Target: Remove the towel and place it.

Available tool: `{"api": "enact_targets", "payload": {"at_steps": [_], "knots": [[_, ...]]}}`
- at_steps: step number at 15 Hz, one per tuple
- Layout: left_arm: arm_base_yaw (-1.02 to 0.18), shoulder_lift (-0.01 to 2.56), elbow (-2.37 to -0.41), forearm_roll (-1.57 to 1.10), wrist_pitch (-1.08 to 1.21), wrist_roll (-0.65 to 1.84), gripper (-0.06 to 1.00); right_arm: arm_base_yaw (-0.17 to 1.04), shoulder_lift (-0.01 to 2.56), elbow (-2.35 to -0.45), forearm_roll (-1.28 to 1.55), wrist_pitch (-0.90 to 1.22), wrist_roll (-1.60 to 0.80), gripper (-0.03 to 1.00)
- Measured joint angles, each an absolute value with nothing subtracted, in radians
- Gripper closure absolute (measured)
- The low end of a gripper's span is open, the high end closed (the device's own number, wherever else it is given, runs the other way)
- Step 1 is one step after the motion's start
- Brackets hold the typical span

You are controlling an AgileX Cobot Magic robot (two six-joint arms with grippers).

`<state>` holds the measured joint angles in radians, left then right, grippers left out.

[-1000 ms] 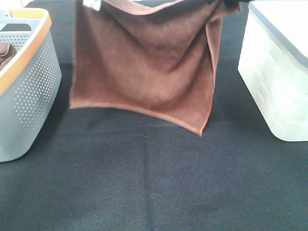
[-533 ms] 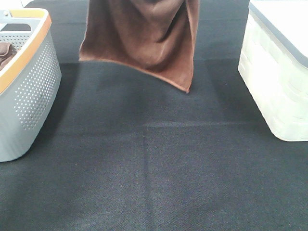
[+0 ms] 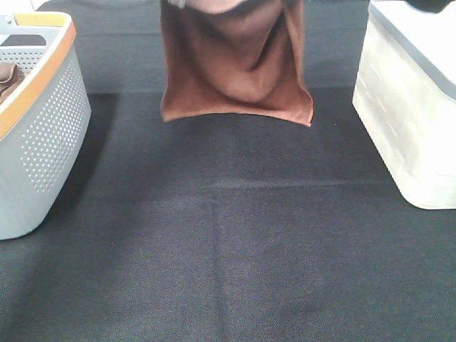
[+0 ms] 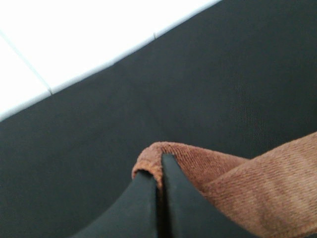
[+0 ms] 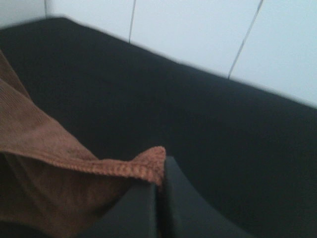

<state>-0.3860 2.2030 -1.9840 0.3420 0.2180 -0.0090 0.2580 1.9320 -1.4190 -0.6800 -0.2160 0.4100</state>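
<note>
towel (image 3: 235,71) hung in the air over table's (image 3: 228,249) far edge, midway between corners | left claw (image 4: 159,171), right claw (image 5: 159,178) each pinched a top corner | we feared the thin hem grips slipping: one corner drops, towel lands bunched

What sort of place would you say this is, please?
Probably a laundry-sorting test bench rather than a home: a black-clothed table, a grey perforated basket on one side, a white lidded bin on the other, and a brown towel hanging above the middle.
</note>
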Motion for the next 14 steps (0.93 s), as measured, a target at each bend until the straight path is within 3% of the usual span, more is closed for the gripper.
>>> {"api": "enact_targets", "payload": {"at_steps": [7, 10, 14], "knots": [[-0.386, 2.222, -1.984, 0.161, 0.742, -0.060, 0.94, 0.312, 1.955, -1.419, -0.613, 0.187, 0.488, 0.97], [-0.386, 2.222, -1.984, 0.096, 0.909, -0.060, 0.94, 0.375, 1.949, -1.419, -0.544, 0.378, 0.354, 0.97], [-0.386, 2.222, -1.984, 0.022, 1.121, -0.058, 0.94, 0.387, 1.949, -1.419, -0.186, 0.617, 0.077, 0.97]]}}
